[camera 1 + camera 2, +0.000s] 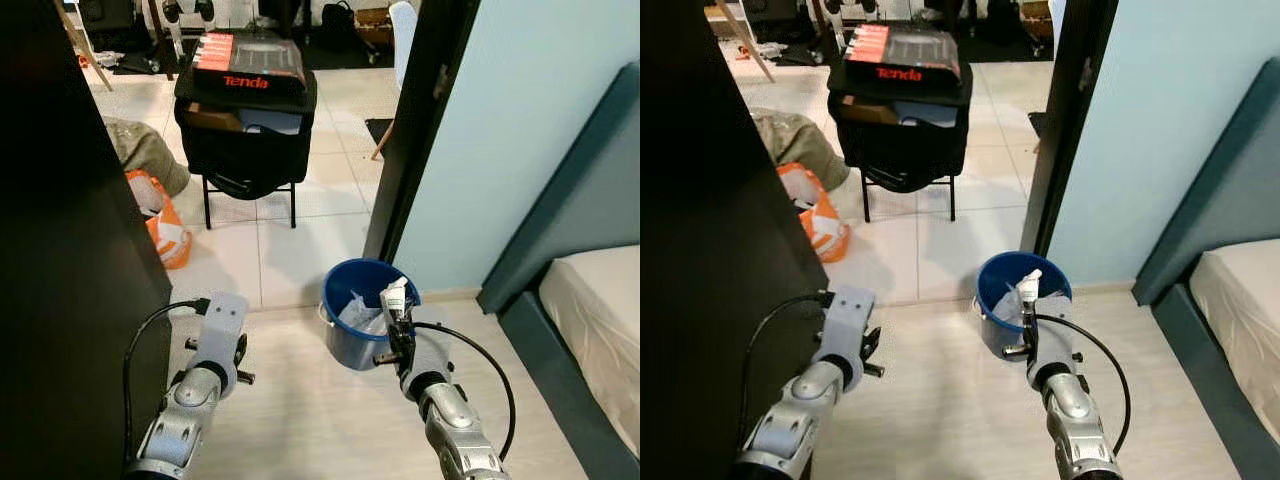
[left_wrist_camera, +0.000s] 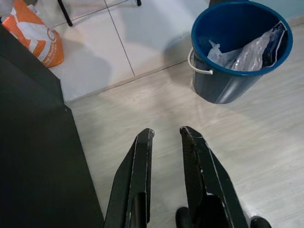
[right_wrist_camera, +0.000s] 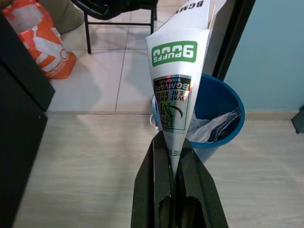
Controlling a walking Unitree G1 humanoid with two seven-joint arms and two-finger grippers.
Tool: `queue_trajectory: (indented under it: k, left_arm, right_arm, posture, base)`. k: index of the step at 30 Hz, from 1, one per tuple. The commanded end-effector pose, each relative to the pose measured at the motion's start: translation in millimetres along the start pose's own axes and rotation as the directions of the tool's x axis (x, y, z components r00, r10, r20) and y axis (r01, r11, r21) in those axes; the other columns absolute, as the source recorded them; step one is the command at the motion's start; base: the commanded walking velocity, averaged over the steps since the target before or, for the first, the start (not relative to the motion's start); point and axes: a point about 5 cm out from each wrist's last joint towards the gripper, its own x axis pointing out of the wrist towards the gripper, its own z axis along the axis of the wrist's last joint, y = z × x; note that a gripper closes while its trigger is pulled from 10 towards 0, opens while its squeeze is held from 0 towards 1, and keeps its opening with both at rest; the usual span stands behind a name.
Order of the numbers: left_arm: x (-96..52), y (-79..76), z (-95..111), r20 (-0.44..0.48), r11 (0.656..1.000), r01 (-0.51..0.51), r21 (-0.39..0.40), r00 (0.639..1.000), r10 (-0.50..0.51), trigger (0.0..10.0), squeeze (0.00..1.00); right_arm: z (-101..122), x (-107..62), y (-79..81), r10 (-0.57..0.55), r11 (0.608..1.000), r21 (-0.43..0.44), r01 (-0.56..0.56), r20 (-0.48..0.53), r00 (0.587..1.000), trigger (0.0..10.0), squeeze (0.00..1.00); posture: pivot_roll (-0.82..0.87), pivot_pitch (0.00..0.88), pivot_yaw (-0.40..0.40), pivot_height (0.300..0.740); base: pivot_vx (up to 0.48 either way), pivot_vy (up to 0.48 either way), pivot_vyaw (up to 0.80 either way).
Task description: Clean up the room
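Before the robot, at twelve o'clock on the pale floor, stands the blue bucket (image 1: 362, 322), already lined with crumpled plastic (image 1: 356, 312). From the left eye, the right gripper (image 1: 398, 322) rises at about five o'clock of frame centre, its fingers pinched on a small white carton (image 1: 394, 296) that shows against the bucket's near rim. The left gripper (image 1: 213, 345) hangs at seven o'clock beside a dark cabinet (image 1: 70, 250), holding nothing.

From the right eye the same carton (image 1: 1028, 287) again shows against the bucket's near edge; whether it is truly over the opening I cannot tell, so I would carry it further forward before letting go.

Along the left wrist, two black fingers stand slightly parted with bare floor between them, and the bucket (image 2: 237, 52) sits at one o'clock, well apart. That arm seems best kept idle.

Along the right wrist, the fingers are closed flat on the carton's lower end (image 3: 176, 95); it stands upright, green label uppermost, with the bucket (image 3: 223, 114) behind it at two o'clock. The grip is low and the carton tall, so it could tip as the fingers part. Move it slowly over the middle of the opening, lower it close to the plastic, then release. An orange bag (image 3: 42, 45) lies at ten o'clock.
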Motion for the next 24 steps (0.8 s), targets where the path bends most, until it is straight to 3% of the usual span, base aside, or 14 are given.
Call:
queue_trajectory:
  k: [1, 21, 24]
  left_arm:
    - [0.6, -2.0, -5.2, -0.033, 1.000, 0.003, 0.007, 0.999, -0.003, 10.0, 0.00]
    - [1.8, -3.8, -4.4, -0.043, 1.000, -0.004, -0.026, 0.999, 0.003, 10.0, 0.00]
    - [1.8, -2.9, -5.4, -0.055, 0.999, -0.012, -0.043, 0.998, 0.010, 10.0, 0.00]
  right_arm:
    - [-8.6, -3.7, -0.4, 0.003, 1.000, 0.002, -0.003, -0.038, 0.999, 10.0, 0.00]
    - [-8.0, -4.4, -1.9, 0.010, 1.000, 0.000, -0.010, -0.043, 0.999, 10.0, 0.00]
    - [-7.8, -4.4, -1.8, 0.011, 1.000, -0.001, -0.011, -0.043, 0.999, 10.0, 0.00]
  posture:
    - [0.04, 0.130, -0.037, 0.740]
    - [0.03, 0.137, -0.047, 0.740]
    - [0.03, 0.137, -0.047, 0.740]
  base:
    - [0.000, -0.296, 0.00]
    - [0.000, -0.447, 0.00]
    - [0.000, 0.000, 0.00]
